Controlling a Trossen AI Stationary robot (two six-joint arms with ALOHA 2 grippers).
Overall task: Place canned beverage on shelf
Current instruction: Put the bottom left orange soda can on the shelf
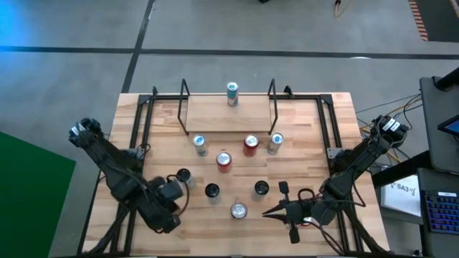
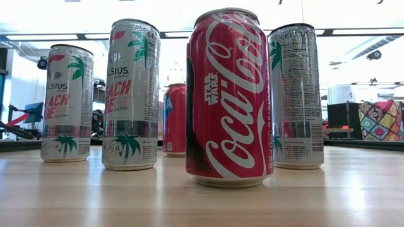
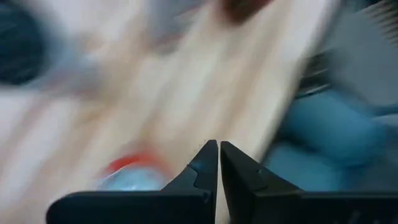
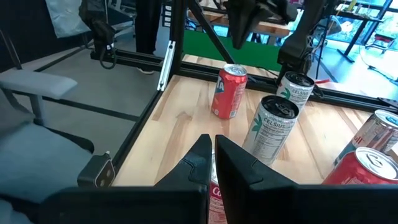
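Shelf [image 1: 229, 115]: standing at the far edge of the counter [image 1: 301, 222], well beyond both grippers; one Celsius can [image 1: 232, 94] already standing upright on it.
Next can: red Coca-Cola can [image 1: 238, 211], upright, long axis vertical, sitting between the two grippers, slightly nearer the right.
Left gripper [image 3: 219, 163]: hovering near the counter's front-left; fingers [image 3: 202, 168] pressing fully together, holding nothing.
Right gripper [image 4: 214, 160]: hovering at front-right; fingers closing on nothing, tips pointing toward the red Coca-Cola can.
Judgement: either gripper is needing to spread before grasping.
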